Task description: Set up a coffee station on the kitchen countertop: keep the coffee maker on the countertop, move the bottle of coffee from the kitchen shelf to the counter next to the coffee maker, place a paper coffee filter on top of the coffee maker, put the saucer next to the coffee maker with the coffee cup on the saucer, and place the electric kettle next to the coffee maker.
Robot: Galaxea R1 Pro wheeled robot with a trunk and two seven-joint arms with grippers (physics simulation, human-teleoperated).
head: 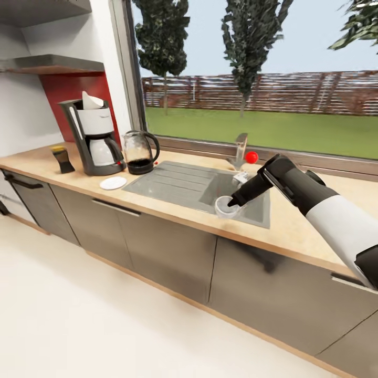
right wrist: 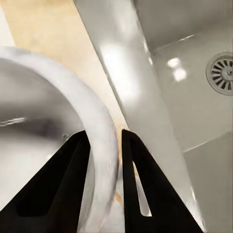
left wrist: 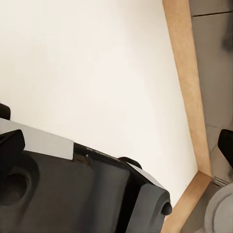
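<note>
Filter, kettle, bottle and saucer already sit by the coffee maker — only the coffee cup remains, its rim pinched between the right gripper's fingers at the sink edge, well apart from the saucer.
</note>
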